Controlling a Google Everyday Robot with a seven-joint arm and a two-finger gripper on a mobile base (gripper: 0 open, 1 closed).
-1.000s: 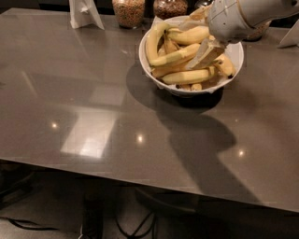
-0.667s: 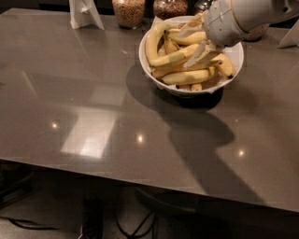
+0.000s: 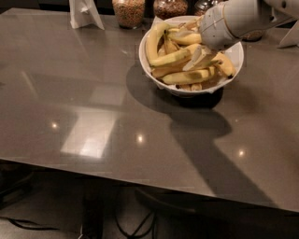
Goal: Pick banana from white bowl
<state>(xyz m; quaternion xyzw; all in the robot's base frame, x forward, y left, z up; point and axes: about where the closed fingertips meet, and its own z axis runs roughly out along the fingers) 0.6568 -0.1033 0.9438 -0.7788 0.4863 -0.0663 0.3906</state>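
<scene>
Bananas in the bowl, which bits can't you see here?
Camera view:
- The gripper, down among the bananas in the white bowl: whether it holds one is hidden by the arm.
- The bowl's far rim: covered by the arm.
- The jars: tops cut off by the top edge.

You see a grey table [image 3: 93, 116] filling most of the frame. A white folded card [image 3: 84, 13] stands upper left. A grain jar [image 3: 128, 11] and a second jar [image 3: 170, 7] stand top centre, left of the gripper [image 3: 202, 55] at upper right. Cables [image 3: 28, 226] lie lower left.
</scene>
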